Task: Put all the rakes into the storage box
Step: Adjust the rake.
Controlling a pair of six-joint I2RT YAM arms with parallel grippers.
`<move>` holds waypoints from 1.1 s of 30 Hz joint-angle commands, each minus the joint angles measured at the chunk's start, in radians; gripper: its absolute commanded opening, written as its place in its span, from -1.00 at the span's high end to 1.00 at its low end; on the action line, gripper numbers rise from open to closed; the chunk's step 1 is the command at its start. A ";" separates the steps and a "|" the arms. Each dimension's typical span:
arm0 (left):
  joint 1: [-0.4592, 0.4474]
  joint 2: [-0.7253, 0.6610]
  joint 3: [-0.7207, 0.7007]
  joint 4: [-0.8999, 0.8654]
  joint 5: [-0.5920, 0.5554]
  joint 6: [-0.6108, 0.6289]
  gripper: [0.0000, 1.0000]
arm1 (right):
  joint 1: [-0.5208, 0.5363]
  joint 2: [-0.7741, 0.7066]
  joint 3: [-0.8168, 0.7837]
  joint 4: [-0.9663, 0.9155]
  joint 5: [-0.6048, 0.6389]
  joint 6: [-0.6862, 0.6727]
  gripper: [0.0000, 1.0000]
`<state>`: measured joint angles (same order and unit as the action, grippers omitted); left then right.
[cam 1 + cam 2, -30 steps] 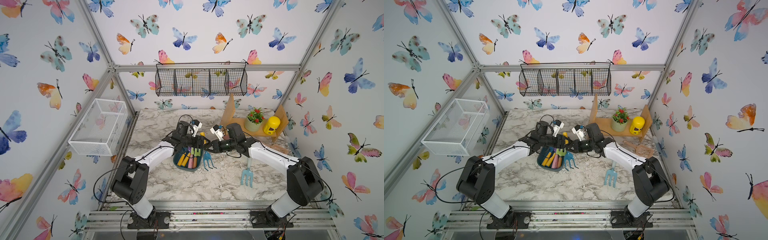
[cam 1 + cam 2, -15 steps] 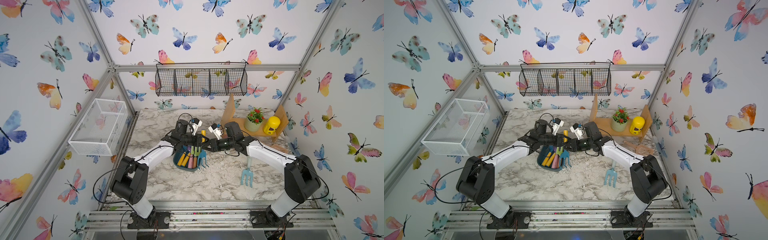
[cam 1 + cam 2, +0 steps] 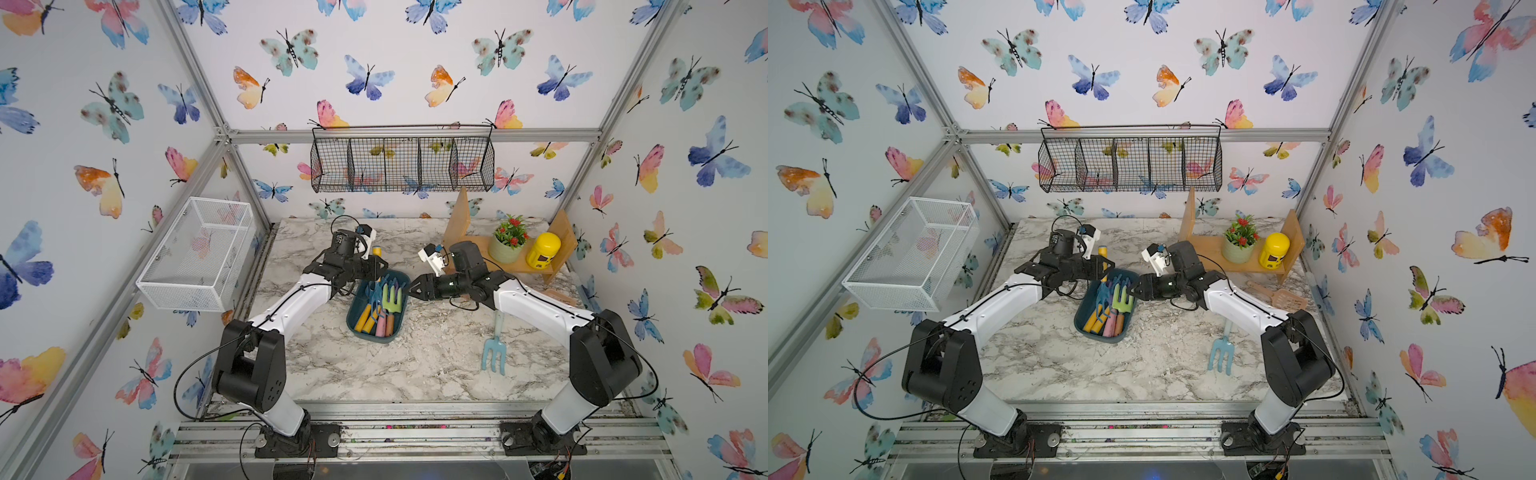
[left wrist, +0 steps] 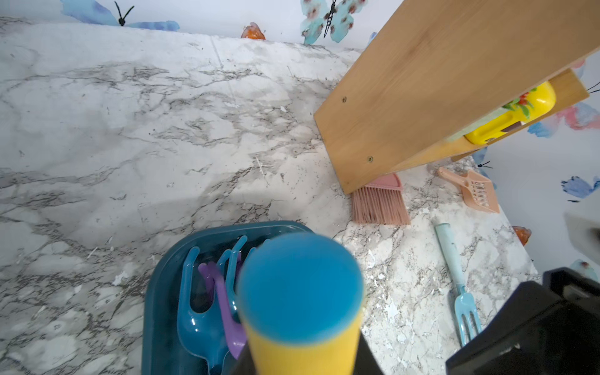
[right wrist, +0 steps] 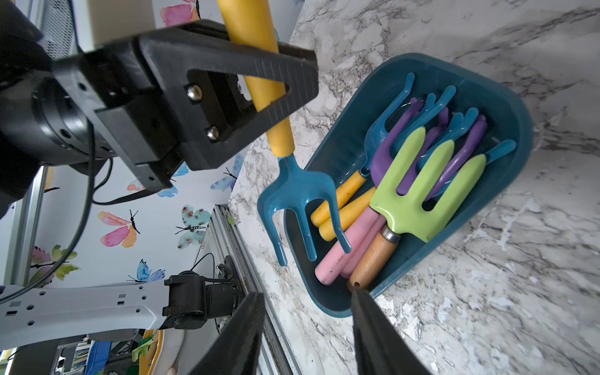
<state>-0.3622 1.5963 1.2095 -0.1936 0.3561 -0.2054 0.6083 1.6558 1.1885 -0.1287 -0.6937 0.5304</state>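
The left gripper [image 5: 272, 87], clenched on the yellow-handled blue rake [image 5: 297, 191], should centre its tines over the dark teal plastic storage box [image 5: 516, 130] before letting go (right gripper [image 5: 306, 292] spread, empty).

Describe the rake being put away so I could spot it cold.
On the marble tabletop sits a dark teal storage box full of toy garden tools. At its edge, the left gripper has its jaws clamped on the rake: yellow handle, blue three-pronged head. It is the only tool gripped and held up; the others lie flat.

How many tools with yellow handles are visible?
3. One is the rake clamped in the left gripper by the storage box edge; two tools lie side by side inside it. Others may be hidden underneath.
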 commanded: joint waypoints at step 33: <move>0.042 0.032 0.141 -0.156 -0.063 -0.609 1.00 | 0.239 0.142 0.310 -0.280 0.415 -0.205 -0.16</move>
<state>-0.3153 1.6283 1.3426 -0.3386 0.3195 -0.7918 0.8150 1.7687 1.4532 -0.3241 -0.3923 0.3817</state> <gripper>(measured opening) 0.254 0.583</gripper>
